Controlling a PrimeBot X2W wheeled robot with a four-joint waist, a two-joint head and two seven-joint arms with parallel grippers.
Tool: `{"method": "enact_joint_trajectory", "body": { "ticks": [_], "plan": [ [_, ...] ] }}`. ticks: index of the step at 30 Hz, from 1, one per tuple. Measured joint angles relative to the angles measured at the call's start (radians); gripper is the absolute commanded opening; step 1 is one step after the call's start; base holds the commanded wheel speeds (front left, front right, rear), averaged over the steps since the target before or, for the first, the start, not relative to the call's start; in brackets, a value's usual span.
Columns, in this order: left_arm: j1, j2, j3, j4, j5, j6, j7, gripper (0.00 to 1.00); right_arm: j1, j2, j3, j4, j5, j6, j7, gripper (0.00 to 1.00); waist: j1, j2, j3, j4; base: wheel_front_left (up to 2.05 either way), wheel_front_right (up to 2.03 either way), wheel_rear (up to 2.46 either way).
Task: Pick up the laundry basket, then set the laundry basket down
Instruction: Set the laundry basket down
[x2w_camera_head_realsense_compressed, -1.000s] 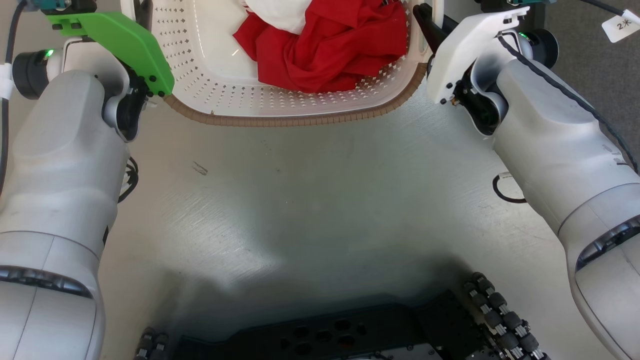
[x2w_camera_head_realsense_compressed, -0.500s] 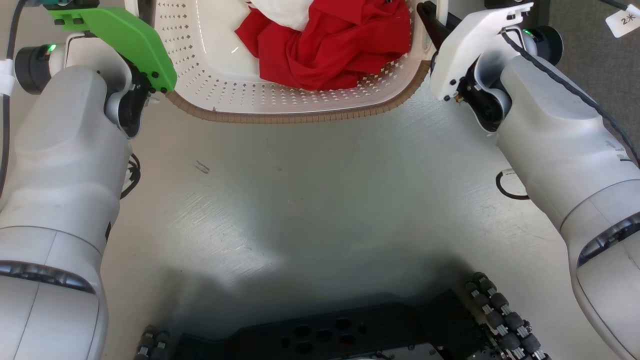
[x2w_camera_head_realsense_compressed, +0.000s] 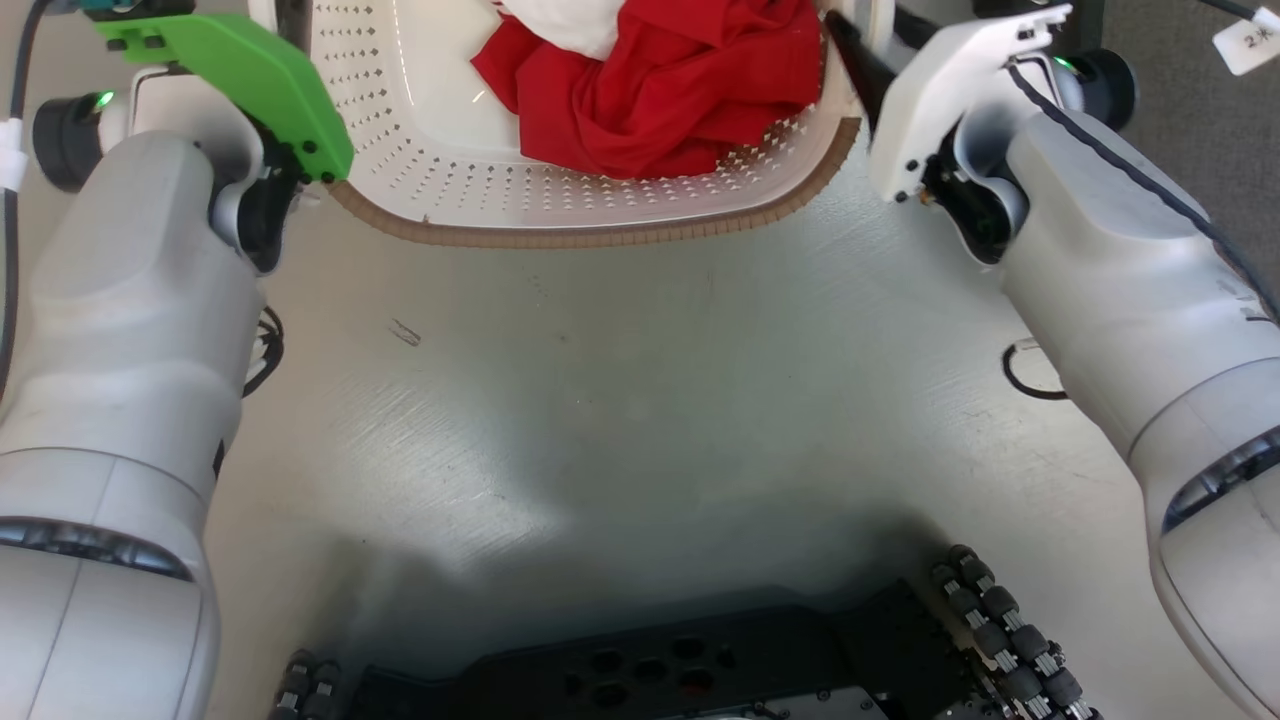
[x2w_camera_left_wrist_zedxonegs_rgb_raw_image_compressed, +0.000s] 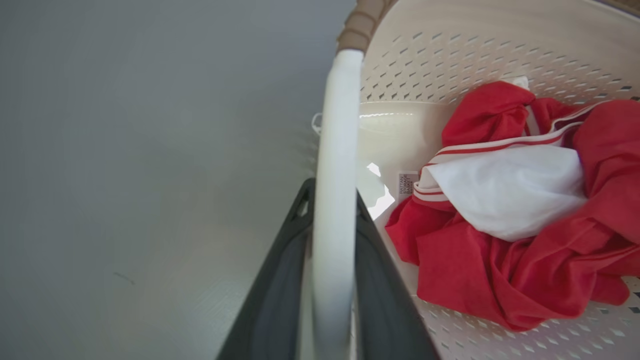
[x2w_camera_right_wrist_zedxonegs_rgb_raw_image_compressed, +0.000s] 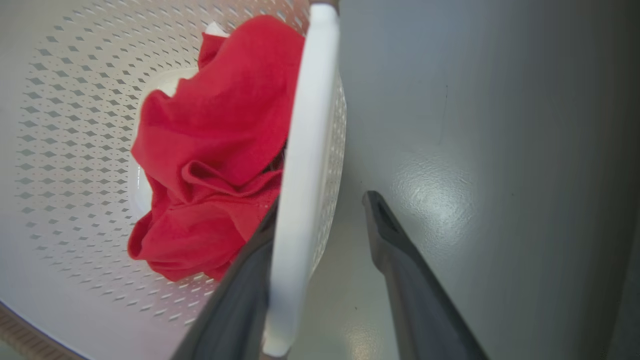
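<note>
Two handles, two unlike grips. The left end effector (x2w_camera_left_wrist_zedxonegs_rgb_raw_image_compressed: 332, 192) is clamped on the left handle (x2w_camera_left_wrist_zedxonegs_rgb_raw_image_compressed: 335, 150) of the laundry basket (x2w_camera_head_realsense_compressed: 560, 190). The right end effector (x2w_camera_right_wrist_zedxonegs_rgb_raw_image_compressed: 322, 200) straddles the right handle (x2w_camera_right_wrist_zedxonegs_rgb_raw_image_compressed: 305, 125), fingers apart, inner finger touching. The basket lies ahead between both arms, its long axis running crosswise.

Clothes (x2w_camera_head_realsense_compressed: 680, 90) lie in laundry basket (x2w_camera_head_realsense_compressed: 560, 200) ahead of robot base (x2w_camera_head_realsense_compressed: 700, 660), left gripper (x2w_camera_left_wrist_zedxonegs_rgb_raw_image_compressed: 332, 195) on its left handle (x2w_camera_left_wrist_zedxonegs_rgb_raw_image_compressed: 337, 150), right gripper (x2w_camera_right_wrist_zedxonegs_rgb_raw_image_compressed: 322, 200) straddling its right handle (x2w_camera_right_wrist_zedxonegs_rgb_raw_image_compressed: 305, 125).
</note>
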Motion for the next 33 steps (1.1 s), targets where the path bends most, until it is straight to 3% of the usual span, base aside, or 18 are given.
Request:
{"method": "enact_joint_trajectory", "body": {
  "ticks": [15,26,33],
  "plan": [
    [0.014,0.015,-0.027,0.029,0.002,-0.009,-0.015,1.00,0.052,0.002,0.058,-0.055,-0.006,-0.001,-0.036,1.00,0.0000,0.0000,-0.052,0.003,0.00,0.00,0.00],
    [0.063,0.033,-0.034,0.019,0.016,-0.013,-0.167,1.00,0.089,-0.013,0.056,-0.077,0.011,-0.001,-0.129,1.00,0.0000,0.0000,-0.143,-0.001,0.00,0.00,0.00],
    [0.111,0.039,-0.032,-0.003,0.035,-0.012,-0.191,1.00,0.116,-0.033,0.030,-0.089,0.018,-0.001,-0.153,1.00,0.0000,0.0000,-0.228,-0.003,0.00,0.00,0.00]
  ]
}}
